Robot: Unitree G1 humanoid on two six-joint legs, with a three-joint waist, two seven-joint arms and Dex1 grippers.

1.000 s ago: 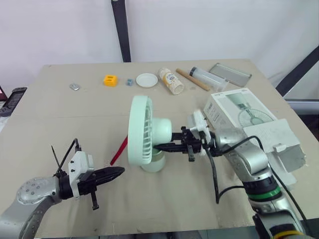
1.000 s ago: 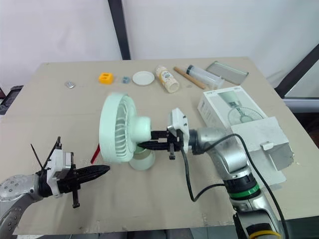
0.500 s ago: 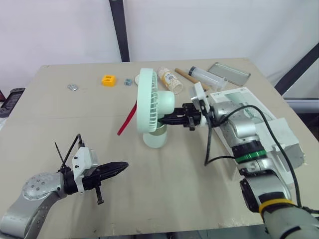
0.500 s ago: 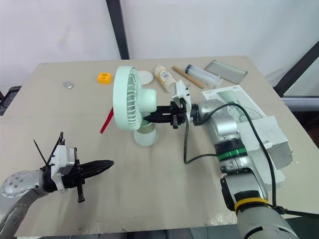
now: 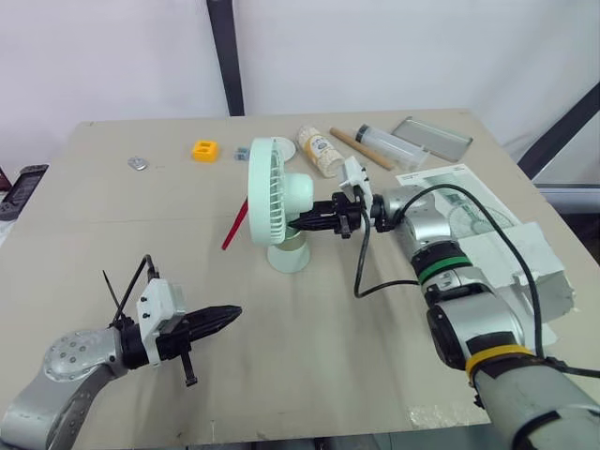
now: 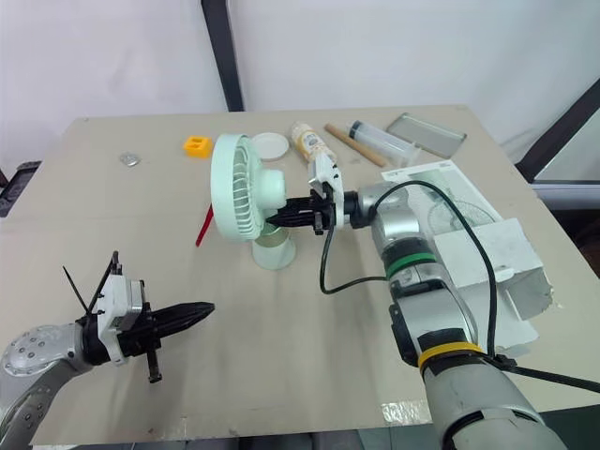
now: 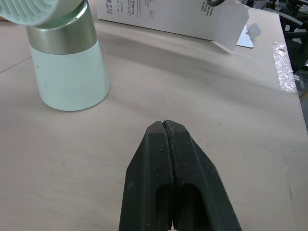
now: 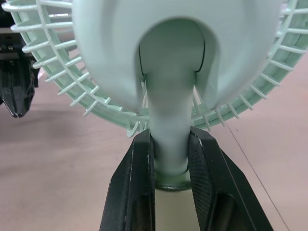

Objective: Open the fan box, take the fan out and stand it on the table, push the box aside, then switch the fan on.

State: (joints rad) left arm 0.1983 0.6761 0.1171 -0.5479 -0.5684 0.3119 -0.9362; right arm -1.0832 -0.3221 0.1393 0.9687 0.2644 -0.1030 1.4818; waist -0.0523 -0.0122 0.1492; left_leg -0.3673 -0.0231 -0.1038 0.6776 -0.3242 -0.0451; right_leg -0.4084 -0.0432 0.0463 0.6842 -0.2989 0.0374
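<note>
The fan (image 5: 277,204) stands on its base mid-desk (image 5: 319,366), toward the far edge; the right gripper (image 5: 309,223) grasps its neck; the left gripper (image 5: 225,316), jaws clenched and empty, hovers near the front-left corner; the box (image 5: 497,248) lies along the right edge.

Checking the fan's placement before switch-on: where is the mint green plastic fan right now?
In the head views the mint green plastic fan stands upright mid-table, its neck held by the right gripper, left of the white cardboard box.
</note>
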